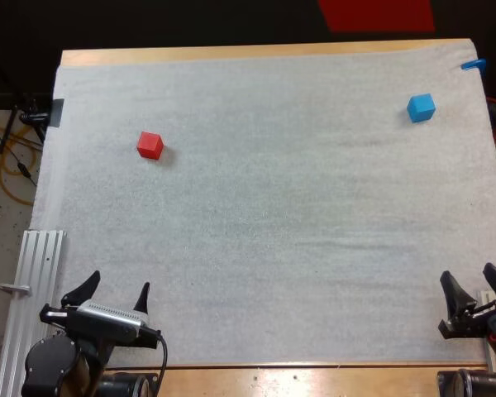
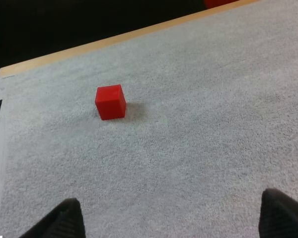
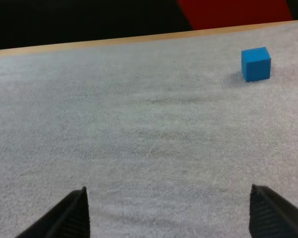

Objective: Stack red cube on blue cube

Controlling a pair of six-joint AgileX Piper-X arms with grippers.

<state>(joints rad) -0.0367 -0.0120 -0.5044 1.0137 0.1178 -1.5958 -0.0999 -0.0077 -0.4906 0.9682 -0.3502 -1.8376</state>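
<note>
Left gripper (image 1: 120,281), at the high view's lower left, stands wide open and empty; right gripper (image 1: 467,275), at lower right, likewise. One red cube (image 1: 150,145) sits flat on the white mat (image 1: 273,215) at upper left, slightly turned, with no long axis. One blue cube (image 1: 421,107) sits at upper right, well apart from it. A metal rail (image 1: 37,273) lies beside the mat's left edge.

Left wrist view: the red cube (image 2: 110,101) rests ahead of the spread fingers (image 2: 64,220), with mat between.

Right wrist view: the blue cube (image 3: 256,63) stands near the table (image 3: 114,42) edge, beyond the parted fingers (image 3: 72,215).
</note>
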